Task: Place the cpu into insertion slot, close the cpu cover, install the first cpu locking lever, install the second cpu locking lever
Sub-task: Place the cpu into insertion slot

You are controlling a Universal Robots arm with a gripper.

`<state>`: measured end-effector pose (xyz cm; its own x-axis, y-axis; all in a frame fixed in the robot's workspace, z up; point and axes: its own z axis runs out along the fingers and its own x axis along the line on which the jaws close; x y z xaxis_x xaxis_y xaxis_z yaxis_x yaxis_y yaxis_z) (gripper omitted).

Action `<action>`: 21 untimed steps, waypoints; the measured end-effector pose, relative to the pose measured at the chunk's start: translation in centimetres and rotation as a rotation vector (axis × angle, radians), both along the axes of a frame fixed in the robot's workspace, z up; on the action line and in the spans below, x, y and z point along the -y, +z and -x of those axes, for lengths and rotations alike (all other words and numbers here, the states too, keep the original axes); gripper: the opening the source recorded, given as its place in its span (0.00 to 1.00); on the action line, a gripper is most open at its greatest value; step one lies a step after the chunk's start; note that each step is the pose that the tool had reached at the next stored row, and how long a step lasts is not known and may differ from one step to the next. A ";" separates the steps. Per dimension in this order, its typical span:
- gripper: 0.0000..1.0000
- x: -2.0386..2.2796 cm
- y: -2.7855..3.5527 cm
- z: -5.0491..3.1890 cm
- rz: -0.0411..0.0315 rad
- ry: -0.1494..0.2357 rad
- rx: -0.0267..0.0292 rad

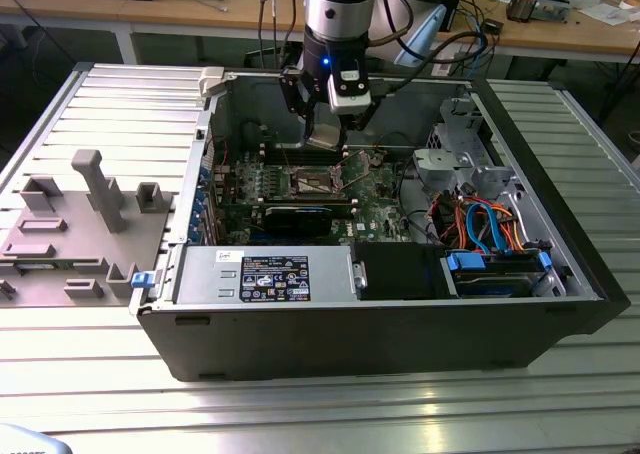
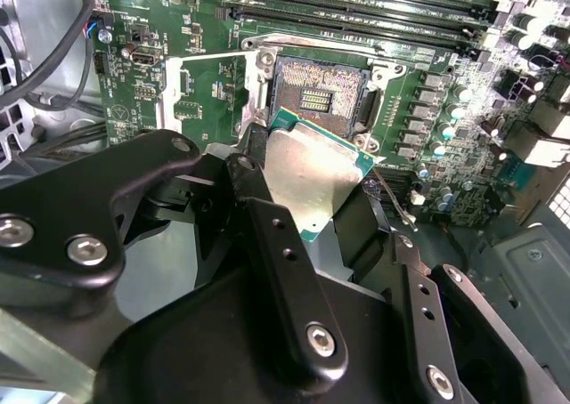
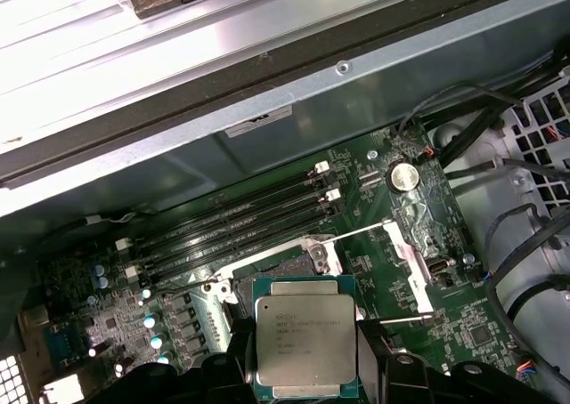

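Pincer (image 2: 316, 204) holds cpu (image 2: 307, 168) between fingers; insertion slot (image 2: 321, 97) nearby.

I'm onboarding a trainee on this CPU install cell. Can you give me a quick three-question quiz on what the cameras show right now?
1. True or false: the cpu already sits in the insertion slot.
2. What is the end effector gripping? A) a screwdriver B) the cpu C) a fan
3. Fill in: the long memory slots run beside the insertion slot on the green ____.

Key: 1 false, it is held clear of the empty slot; 2 B; 3 motherboard.
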<state>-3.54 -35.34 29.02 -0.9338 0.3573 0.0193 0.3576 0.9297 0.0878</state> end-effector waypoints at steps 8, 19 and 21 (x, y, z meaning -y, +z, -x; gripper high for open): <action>0.55 0.00 -0.04 0.00 -0.0001 -0.012 0.0000; 0.55 0.00 -0.08 0.00 0.0000 -0.027 0.0000; 0.55 0.00 -0.09 0.00 -0.0001 -0.030 0.0000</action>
